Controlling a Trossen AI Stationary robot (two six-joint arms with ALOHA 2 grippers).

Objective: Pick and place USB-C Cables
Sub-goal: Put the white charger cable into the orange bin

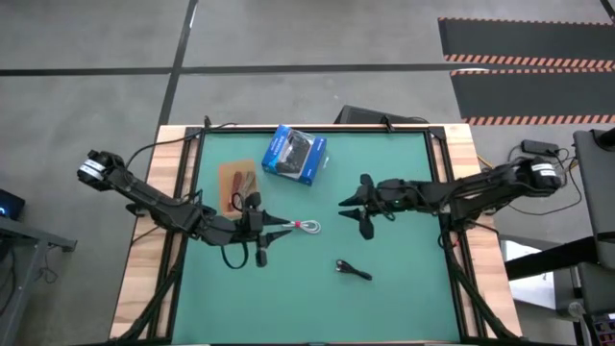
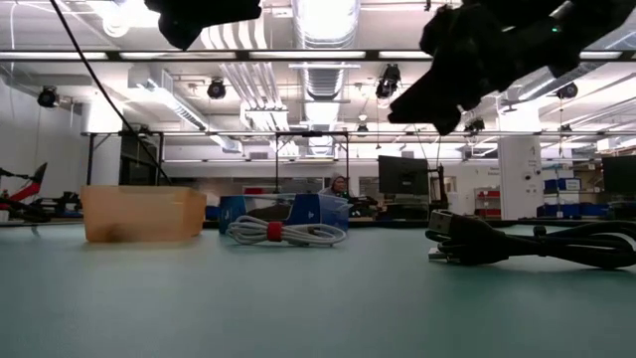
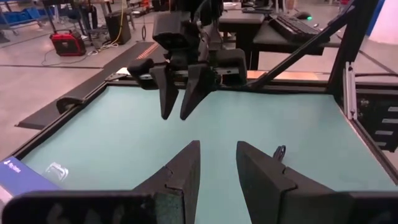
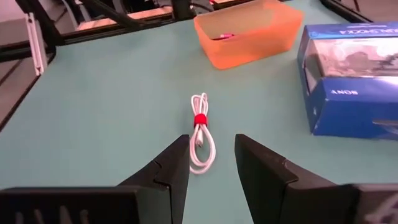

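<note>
The white cable with a red tie (image 4: 200,130) lies coiled flat on the green mat (image 1: 306,227), between my two grippers. The black cable (image 1: 354,271) lies nearer the near edge and shows close up in the low view (image 2: 527,242). A dark red cable (image 4: 224,36) rests inside the orange tray (image 1: 238,185). A grey cable shows beside it. My left gripper (image 3: 217,168) is open and hovers over the white cable's left end (image 1: 261,229). My right gripper (image 4: 211,165) is open too, raised to the right of that cable (image 1: 346,204) and facing it.
The blue box (image 1: 295,154) stands near the far edge, to the right of the tray (image 2: 144,212). Black frame rails run along the mat's sides. Bare mat lies toward the near edge around the black cable (image 3: 278,151). A person sits far off in the room behind.
</note>
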